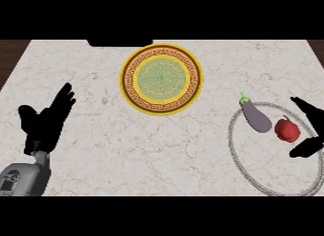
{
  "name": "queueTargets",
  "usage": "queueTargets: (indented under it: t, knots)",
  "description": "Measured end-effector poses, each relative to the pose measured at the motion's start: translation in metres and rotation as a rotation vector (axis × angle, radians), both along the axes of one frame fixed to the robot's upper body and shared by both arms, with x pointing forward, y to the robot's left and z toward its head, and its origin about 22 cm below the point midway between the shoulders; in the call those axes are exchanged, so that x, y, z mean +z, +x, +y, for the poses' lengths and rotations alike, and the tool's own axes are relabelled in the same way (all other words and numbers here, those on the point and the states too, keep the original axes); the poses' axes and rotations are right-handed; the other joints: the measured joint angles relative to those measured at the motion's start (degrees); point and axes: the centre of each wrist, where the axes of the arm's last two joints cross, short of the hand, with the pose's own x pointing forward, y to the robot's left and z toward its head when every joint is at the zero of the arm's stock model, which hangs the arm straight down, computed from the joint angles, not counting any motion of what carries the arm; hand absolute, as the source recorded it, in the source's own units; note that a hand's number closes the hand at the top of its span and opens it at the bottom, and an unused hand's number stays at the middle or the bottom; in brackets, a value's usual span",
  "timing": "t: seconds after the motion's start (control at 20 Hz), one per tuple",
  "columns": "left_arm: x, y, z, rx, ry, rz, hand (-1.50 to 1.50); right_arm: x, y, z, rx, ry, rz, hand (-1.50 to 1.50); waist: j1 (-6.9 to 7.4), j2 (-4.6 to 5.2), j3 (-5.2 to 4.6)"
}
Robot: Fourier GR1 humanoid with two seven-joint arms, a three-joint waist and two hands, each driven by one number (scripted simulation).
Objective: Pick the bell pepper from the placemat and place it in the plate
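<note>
Pale marble bench (110,143) fills the frame, with a round gold-rimmed patterned plate (161,79) at upper centre. At right, a red bell pepper (287,129) lies beside a purple eggplant (256,117) on a round grey-edged placemat (241,156). The right hand (313,126), fingers spread open, brackets the pepper without gripping it. The left hand (47,120) rests open at lower left.

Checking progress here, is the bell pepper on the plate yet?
No, the bell pepper lies on the placemat beside the eggplant.
</note>
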Motion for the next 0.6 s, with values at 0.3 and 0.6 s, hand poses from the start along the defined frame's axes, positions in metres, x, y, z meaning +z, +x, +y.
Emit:
queueTargets:
  t: [0.3, 0.6]
  knots:
    - [0.001, -0.006, -0.007, 0.003, 0.002, -0.001, 0.00, -0.012, 0.006, 0.001, 0.007, -0.032, 0.042, -1.50, 0.06, 0.00, 0.00]
    - [0.004, -0.002, 0.002, -0.001, 0.003, 0.000, 0.00, -0.019, 0.011, 0.008, 0.116, -0.039, 0.099, 1.50, 0.05, -0.22, -0.45]
